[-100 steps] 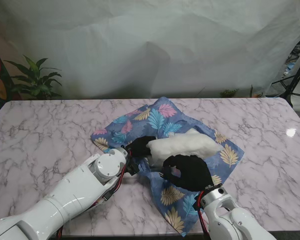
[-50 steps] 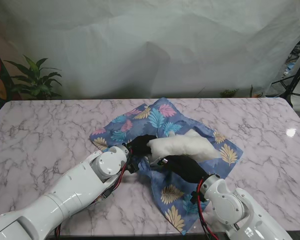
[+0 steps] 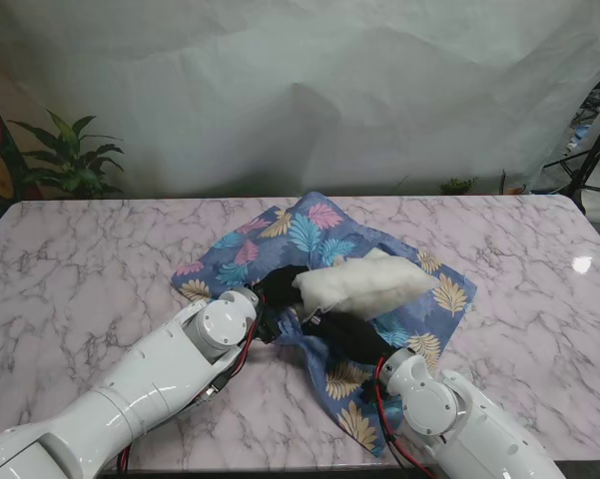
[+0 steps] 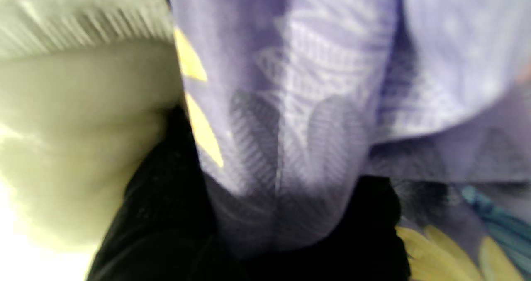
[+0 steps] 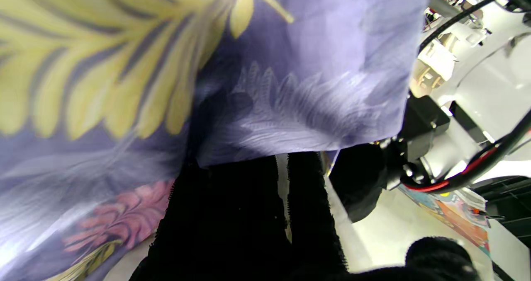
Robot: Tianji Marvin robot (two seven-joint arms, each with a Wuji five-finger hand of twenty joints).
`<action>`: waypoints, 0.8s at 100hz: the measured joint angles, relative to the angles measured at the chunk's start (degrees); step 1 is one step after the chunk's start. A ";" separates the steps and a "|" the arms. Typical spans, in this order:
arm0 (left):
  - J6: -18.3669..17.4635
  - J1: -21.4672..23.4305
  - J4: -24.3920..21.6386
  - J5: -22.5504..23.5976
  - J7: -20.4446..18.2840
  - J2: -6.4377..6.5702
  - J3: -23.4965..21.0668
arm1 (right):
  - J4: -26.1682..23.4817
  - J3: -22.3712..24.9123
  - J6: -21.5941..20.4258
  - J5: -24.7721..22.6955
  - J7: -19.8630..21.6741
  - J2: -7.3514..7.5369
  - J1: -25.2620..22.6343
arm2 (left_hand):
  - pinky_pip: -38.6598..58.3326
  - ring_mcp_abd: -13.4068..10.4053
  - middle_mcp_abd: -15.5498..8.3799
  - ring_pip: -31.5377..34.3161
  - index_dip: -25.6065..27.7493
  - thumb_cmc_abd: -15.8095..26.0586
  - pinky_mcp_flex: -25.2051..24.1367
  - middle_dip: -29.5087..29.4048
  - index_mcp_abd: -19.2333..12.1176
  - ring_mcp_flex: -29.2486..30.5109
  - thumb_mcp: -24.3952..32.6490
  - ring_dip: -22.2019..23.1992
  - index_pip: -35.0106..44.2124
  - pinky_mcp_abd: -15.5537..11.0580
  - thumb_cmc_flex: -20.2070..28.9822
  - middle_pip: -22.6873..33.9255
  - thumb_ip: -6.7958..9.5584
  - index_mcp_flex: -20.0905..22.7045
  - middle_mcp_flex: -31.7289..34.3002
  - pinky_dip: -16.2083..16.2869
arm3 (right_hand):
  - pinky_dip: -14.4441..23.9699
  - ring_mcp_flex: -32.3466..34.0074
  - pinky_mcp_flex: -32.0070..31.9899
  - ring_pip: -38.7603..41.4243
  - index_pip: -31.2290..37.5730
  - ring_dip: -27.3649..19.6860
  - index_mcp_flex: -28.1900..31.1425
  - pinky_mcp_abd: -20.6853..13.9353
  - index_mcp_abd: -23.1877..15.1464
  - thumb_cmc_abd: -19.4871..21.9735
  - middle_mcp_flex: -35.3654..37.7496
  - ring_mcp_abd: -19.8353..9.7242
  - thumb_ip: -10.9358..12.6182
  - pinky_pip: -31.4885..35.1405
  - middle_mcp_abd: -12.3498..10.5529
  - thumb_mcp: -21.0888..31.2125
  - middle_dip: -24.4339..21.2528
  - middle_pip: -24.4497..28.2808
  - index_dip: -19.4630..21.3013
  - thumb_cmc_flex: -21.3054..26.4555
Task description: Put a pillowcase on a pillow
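Two black-gloved hands worked a white fluffy pillow (image 3: 361, 283) into a blue leaf-print fabric pillowcase (image 3: 309, 239) at mid-table

The left hand (image 3: 278, 289) pinched the case's mouth; the right hand (image 3: 351, 333) reached under the fabric, its finger pose hidden; keeping the mouth held wide looked key

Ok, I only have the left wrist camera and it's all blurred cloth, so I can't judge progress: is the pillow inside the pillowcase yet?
Observer: No. The stand camera shows the white pillow lying on top of the spread pillowcase, mostly uncovered.
Operator: Where's the right hand?
Observer: The right hand is at the pillow's side nearer to me. Its wrist camera shows straight fingers with their tips hidden behind the cloth edge.
Operator: And my left hand?
Observer: The left hand sits at the pillow's left end.
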 measured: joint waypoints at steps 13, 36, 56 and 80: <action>-0.18 0.07 0.18 -2.18 -0.51 -0.08 -0.36 | 2.32 -2.26 -1.25 -1.32 -1.01 -0.94 1.93 | 0.00 0.47 0.41 0.00 0.00 0.00 0.00 -0.01 0.45 0.00 0.00 0.02 0.03 0.40 0.00 0.04 0.00 0.00 0.00 -0.01 | -0.08 -2.39 -2.63 0.00 -0.26 -0.01 -3.34 -0.09 0.07 0.17 -2.71 0.02 0.02 -1.05 -0.03 -1.16 0.00 0.00 0.00 0.81; -1.03 0.11 0.27 -2.86 -1.97 0.39 -0.85 | 10.22 -6.67 -6.09 -1.29 -2.33 -2.29 7.45 | 0.00 0.51 0.46 0.00 0.01 0.00 -0.02 -0.03 0.51 0.00 0.02 0.03 0.03 0.41 0.00 0.04 0.00 0.00 0.00 -0.64 | -0.39 -0.64 -4.24 0.41 7.15 -0.01 3.79 -4.34 -5.05 3.60 2.50 -3.25 0.10 -0.01 -5.39 -3.07 0.06 2.02 2.12 1.61; -1.07 0.27 -0.37 -2.44 -3.06 0.90 -1.18 | 13.78 -7.59 -10.25 -6.16 -5.65 -2.75 10.18 | 0.00 0.51 0.62 -0.02 0.01 0.00 -0.02 -0.45 0.58 0.00 0.02 -0.48 0.03 0.44 0.00 0.04 0.00 -0.01 0.00 -1.43 | 2.82 16.65 4.93 4.64 17.08 1.17 26.66 -4.33 -8.48 4.18 28.33 -3.12 0.63 7.60 -6.83 -3.14 1.46 5.85 5.96 1.61; -1.93 0.19 -0.67 -1.39 -4.26 1.42 -0.81 | 12.66 -6.19 -11.04 -5.61 -3.66 -2.35 10.47 | 0.00 0.51 0.83 -0.03 0.01 0.58 -0.02 -0.47 0.94 0.11 0.02 -0.88 0.03 0.51 0.00 0.04 0.00 -0.04 0.00 -1.44 | 5.60 32.25 17.28 19.44 30.13 9.58 39.27 5.74 -10.01 4.16 43.19 3.07 0.66 16.69 -4.53 -3.14 11.44 18.61 18.00 1.92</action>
